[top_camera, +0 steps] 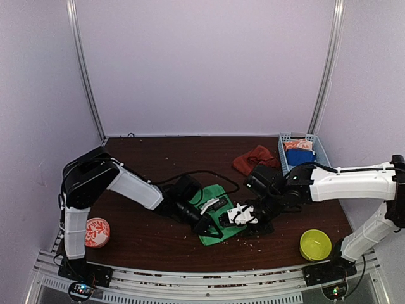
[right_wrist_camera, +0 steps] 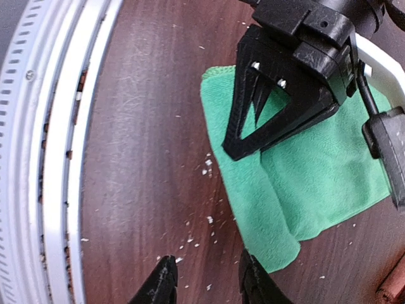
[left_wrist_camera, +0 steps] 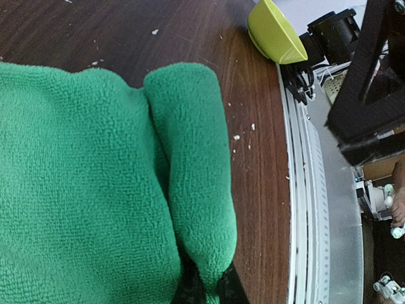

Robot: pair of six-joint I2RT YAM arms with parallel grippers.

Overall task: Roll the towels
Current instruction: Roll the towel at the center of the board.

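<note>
The green towel (top_camera: 218,218) lies at the table's front middle, its near edge folded over into a thick roll (left_wrist_camera: 190,177) (right_wrist_camera: 262,209). My left gripper (top_camera: 204,223) is shut on that rolled edge, the cloth pinched between its black fingertips (left_wrist_camera: 235,290). My right gripper (top_camera: 243,215) is open and empty just right of the towel, its fingers (right_wrist_camera: 163,282) above bare table beside the roll's end. The rust-red towel (top_camera: 253,158) lies crumpled at the back right, next to the basket.
A blue basket (top_camera: 319,152) holding orange and blue cloths stands at the back right. A yellow-green bowl (top_camera: 314,244) sits front right, also in the left wrist view (left_wrist_camera: 275,31). A red patterned bowl (top_camera: 97,232) sits front left. White crumbs dot the table (top_camera: 145,234).
</note>
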